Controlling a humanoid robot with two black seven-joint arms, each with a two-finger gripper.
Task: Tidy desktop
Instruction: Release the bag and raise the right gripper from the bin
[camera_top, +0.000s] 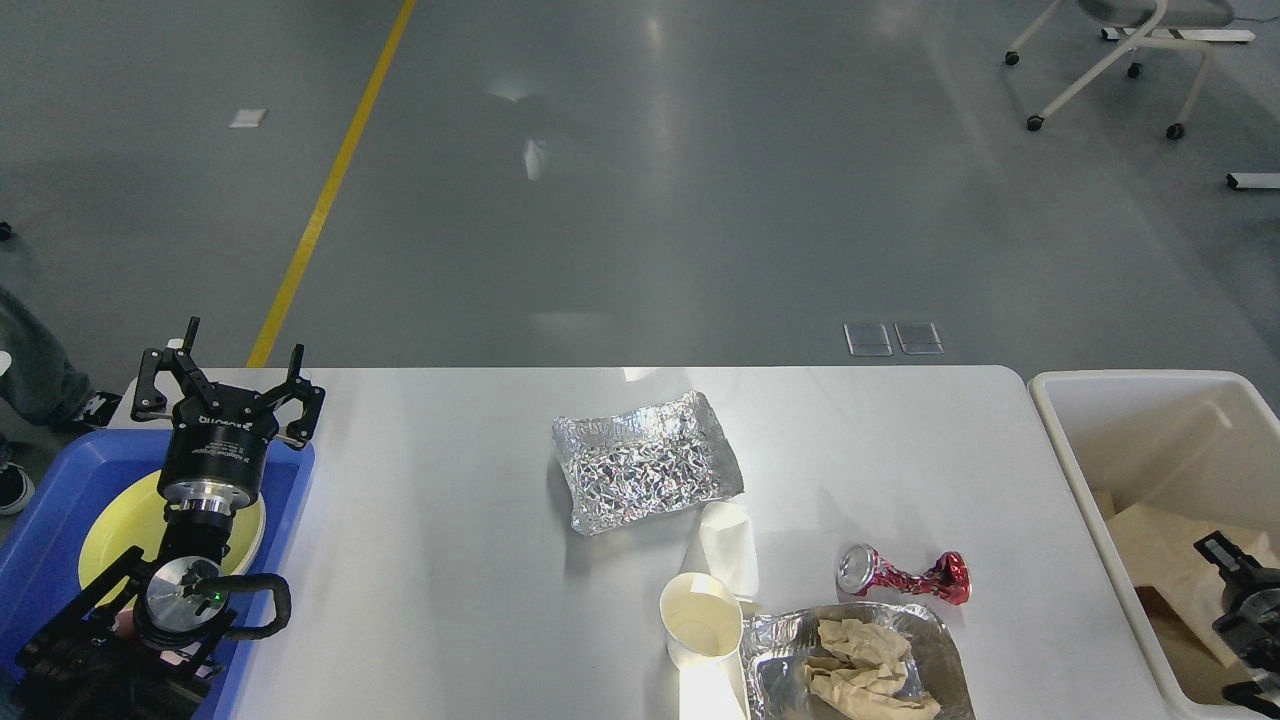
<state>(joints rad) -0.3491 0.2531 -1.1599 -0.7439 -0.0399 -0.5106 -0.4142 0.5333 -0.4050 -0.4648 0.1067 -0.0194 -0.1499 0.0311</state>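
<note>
The white desktop (430, 520) carries an empty crinkled foil tray (645, 472), an upright paper cup (700, 622), a white cup lying on its side (728, 545), a crushed red can (902, 575), and a second foil tray (775, 645) holding crumpled brown paper (862, 665). My left gripper (228, 368) stands open and empty over the far end of the blue tray (40, 560). My right gripper (1240, 595) shows only partly at the right edge, over the cream bin (1075, 440); its fingers cannot be told apart.
A yellow plate (110, 535) lies in the blue tray at the left. Brown paper (1160, 545) lies low inside the cream bin beside the table's right end. A wheeled chair (1110, 55) stands far off on the grey floor.
</note>
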